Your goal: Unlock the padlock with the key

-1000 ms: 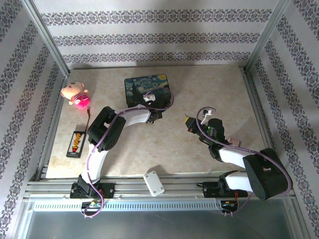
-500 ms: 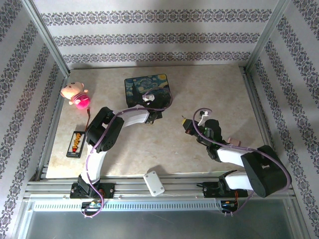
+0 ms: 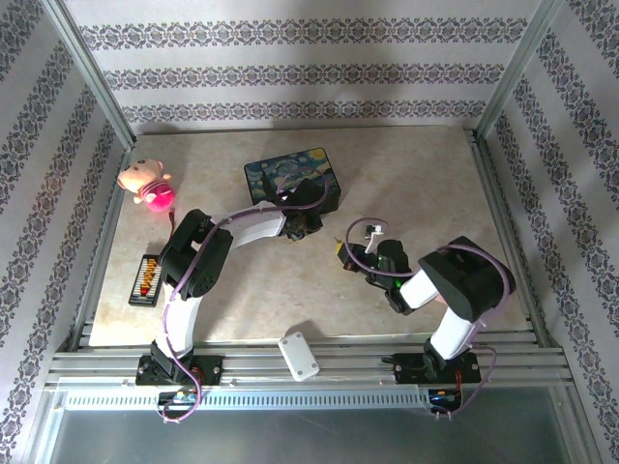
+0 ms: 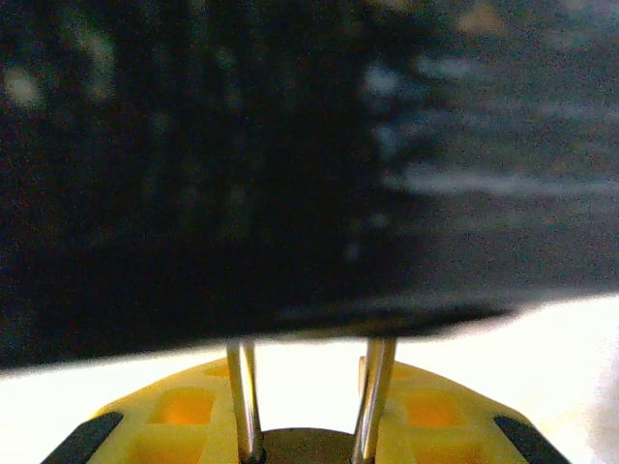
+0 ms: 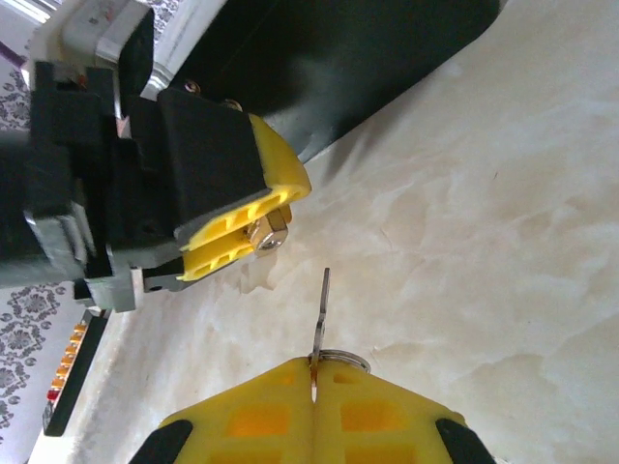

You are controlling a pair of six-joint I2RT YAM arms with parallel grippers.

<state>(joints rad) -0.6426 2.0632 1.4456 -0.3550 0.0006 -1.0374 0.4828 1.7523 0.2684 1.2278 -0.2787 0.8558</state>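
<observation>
The tiny brass padlock (image 5: 266,232) sits pinched between the yellow fingers of my left gripper (image 5: 247,235), which is shut on it. In the left wrist view the padlock's silvery shackle (image 4: 375,396) stands up between the fingers of the left gripper (image 4: 308,411), its top hidden behind the dark tin. My right gripper (image 5: 314,382) is shut on the key (image 5: 320,307), whose thin blade points at the padlock with a short gap between them. From above, the left gripper (image 3: 303,226) and right gripper (image 3: 340,253) face each other mid-table.
A dark blue painted tin (image 3: 290,180) lies right behind the left gripper, almost touching it. A pink plush toy (image 3: 147,186) and a black bead strip (image 3: 148,280) lie at the left edge. A white box (image 3: 298,355) rests on the front rail.
My right arm has swung left, bringing the key close to the left gripper. The left gripper closed tighter and edged right. The tin has turned slightly.
</observation>
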